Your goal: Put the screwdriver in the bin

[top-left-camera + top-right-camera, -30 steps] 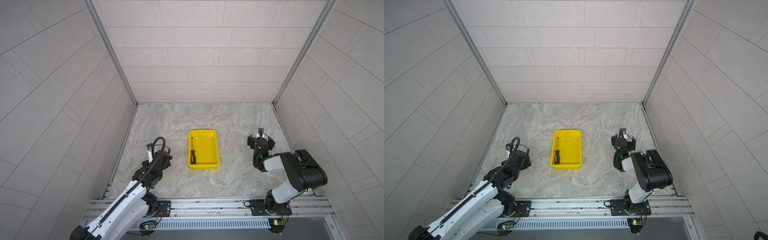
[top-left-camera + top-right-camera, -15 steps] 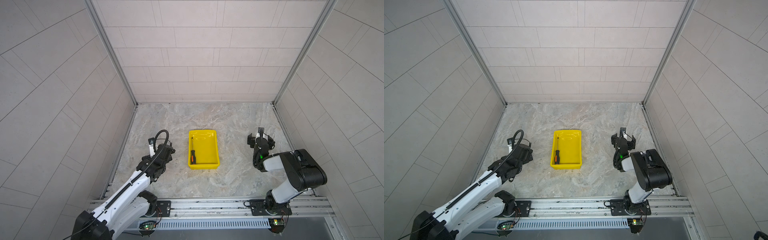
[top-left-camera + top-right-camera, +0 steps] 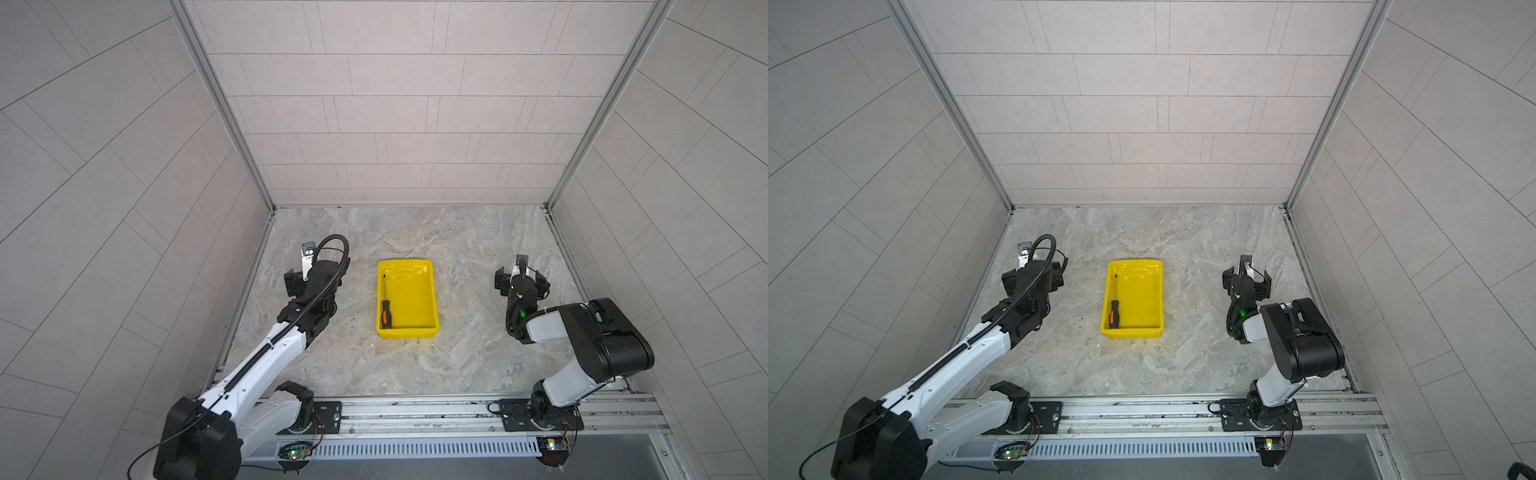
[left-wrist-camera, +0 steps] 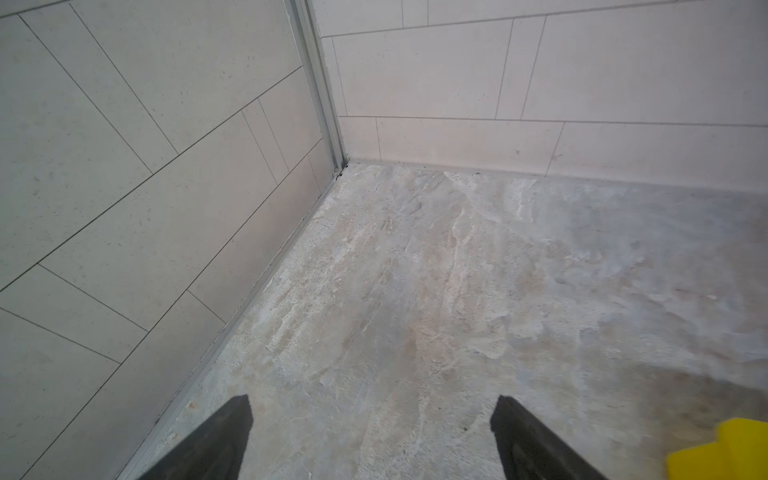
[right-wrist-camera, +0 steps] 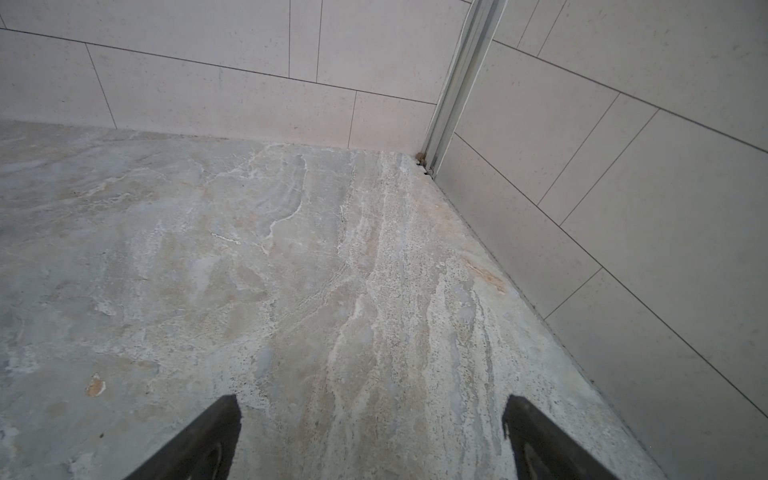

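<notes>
1. Bare surface (image 3: 465,257) rings the bin (image 3: 415,299) on every side.
2. Inside the bin, the screwdriver (image 3: 386,309) lies along its left wall; the rest of its floor is free.
3. The left hand (image 4: 372,401) and the right hand (image 5: 370,401) flank the bin, well apart from it.

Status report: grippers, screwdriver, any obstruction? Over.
Left gripper open, empty. Right gripper open, empty. Screwdriver lying inside bin, along its left wall. Nothing in the way.

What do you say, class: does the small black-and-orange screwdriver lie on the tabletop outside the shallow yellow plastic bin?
No, the screwdriver lies inside the bin, beside one long wall.
</notes>
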Controlling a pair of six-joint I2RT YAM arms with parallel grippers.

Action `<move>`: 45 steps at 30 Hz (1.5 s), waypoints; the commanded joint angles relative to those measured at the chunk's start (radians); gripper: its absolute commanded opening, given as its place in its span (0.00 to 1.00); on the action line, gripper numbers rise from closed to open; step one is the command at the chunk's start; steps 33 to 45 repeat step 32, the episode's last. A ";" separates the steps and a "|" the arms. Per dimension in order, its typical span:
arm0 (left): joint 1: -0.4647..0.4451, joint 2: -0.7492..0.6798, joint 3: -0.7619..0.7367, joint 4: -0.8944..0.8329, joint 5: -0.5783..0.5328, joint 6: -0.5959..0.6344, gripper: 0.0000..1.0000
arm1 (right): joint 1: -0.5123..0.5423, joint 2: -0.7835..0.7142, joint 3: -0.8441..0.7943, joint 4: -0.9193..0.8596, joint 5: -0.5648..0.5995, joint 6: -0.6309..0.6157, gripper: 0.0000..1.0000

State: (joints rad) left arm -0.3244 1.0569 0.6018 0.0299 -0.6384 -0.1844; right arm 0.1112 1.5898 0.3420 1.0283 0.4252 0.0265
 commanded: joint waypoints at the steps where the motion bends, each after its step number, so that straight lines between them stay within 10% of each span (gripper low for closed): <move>1: 0.109 0.072 -0.064 0.292 0.161 0.134 0.95 | 0.003 0.001 -0.002 0.013 -0.002 -0.007 0.99; 14: 0.261 0.541 -0.199 0.901 0.363 0.172 0.97 | -0.015 -0.005 0.003 -0.007 -0.040 0.001 0.99; 45: 0.198 0.540 -0.238 0.977 0.251 0.202 1.00 | -0.018 -0.006 0.001 -0.004 -0.054 -0.002 0.99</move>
